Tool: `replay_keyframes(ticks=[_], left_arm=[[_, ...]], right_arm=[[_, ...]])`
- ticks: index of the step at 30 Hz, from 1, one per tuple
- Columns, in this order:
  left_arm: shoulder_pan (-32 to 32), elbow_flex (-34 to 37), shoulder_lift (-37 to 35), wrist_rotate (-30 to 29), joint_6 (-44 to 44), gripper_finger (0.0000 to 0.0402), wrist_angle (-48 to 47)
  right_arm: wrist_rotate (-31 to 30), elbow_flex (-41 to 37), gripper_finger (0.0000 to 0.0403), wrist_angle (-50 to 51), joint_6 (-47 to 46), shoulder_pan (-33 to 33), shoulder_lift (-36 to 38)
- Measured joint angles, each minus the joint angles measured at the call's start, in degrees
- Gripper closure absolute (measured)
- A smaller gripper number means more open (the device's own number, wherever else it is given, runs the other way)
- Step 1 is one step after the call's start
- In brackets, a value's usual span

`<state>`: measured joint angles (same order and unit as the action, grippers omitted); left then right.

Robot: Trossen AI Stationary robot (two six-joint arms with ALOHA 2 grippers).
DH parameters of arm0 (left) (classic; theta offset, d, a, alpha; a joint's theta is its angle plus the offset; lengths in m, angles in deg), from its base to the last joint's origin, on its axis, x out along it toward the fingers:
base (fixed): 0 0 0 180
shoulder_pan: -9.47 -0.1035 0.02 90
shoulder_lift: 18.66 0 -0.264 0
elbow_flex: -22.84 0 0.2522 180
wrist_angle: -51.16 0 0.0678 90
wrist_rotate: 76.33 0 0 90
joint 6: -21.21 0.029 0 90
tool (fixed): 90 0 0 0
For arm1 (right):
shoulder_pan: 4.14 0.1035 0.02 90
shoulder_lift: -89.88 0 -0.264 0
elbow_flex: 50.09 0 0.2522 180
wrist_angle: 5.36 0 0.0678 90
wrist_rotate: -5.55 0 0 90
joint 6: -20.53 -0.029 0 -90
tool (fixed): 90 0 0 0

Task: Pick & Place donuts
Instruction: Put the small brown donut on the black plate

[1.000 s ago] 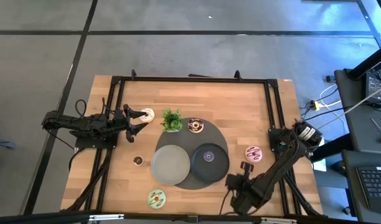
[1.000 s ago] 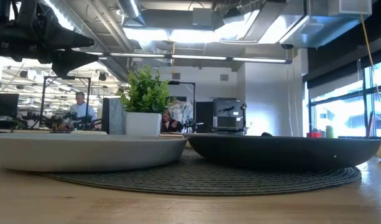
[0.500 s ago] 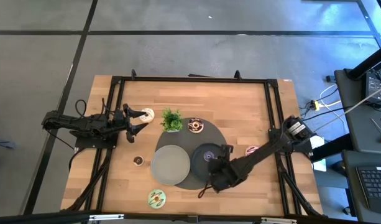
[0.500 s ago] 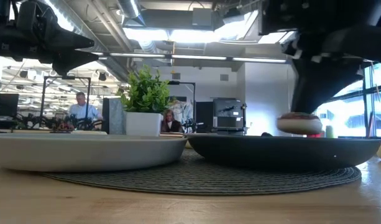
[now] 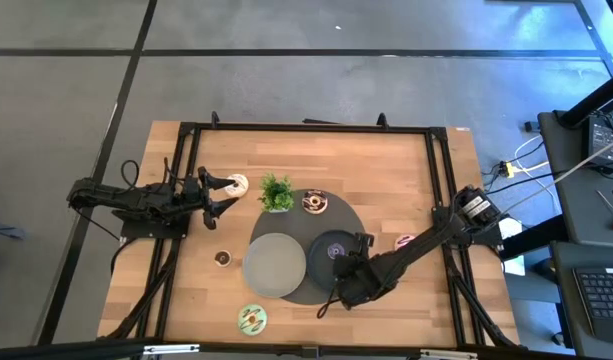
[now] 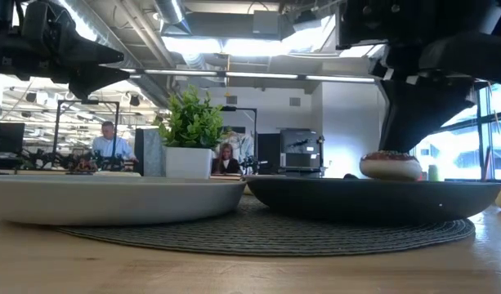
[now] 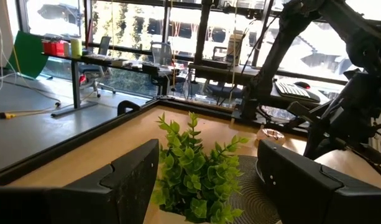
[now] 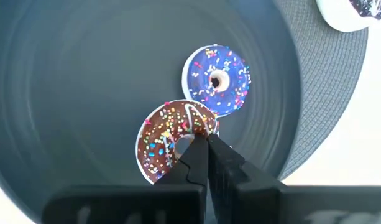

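- Chocolate sprinkled donut (image 8: 168, 142) is hanging low over the dark plate (image 8: 66, 93), just beside a purple donut (image 8: 216, 81) already lying in it.
- Right gripper (image 8: 199, 146) is pinching that chocolate donut through its hole, fingers closed tight on the ring; in the low view the donut (image 6: 391, 166) is sitting just above the plate rim.
- Risk: if the fingers are releasing from here, the donut could be landing partly on the purple one and tilting or rolling, since the two are nearly touching.
- Risk: a narrow pinch through the hole could be letting the ring swing or snag on a fingertip at release.
- Left gripper (image 5: 224, 193) is waiting with jaws spread wide, holding nothing, at the white donut (image 5: 238, 184) near the plant (image 5: 277, 192).
- Other donuts are lying apart: one on the round mat (image 5: 313, 203), green (image 5: 252, 319) at the near edge, pink (image 5: 405, 241) partly under the right arm, a tiny brown one (image 5: 222, 258) by the grey plate (image 5: 274, 265).
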<state>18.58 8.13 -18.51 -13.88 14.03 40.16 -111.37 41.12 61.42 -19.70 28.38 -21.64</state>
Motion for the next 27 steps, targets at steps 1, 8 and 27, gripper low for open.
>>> replay_keyframes(ticks=[1,8,27], left_arm=[[0.0,0.0,0.0,0.0,0.0,0.0132,0.0],[0.0,0.0,0.0,0.0,0.0,0.0132,0.0],[0.0,0.0,0.0,0.1,-0.1,0.0132,0.0]], right_arm=[[0.0,0.0,0.0397,-0.1,0.0,0.0,-0.2],[0.1,0.0,0.0397,0.0,-0.1,0.0,-2.2],[1.1,0.0,0.0342,0.1,0.0,0.0,-2.4]])
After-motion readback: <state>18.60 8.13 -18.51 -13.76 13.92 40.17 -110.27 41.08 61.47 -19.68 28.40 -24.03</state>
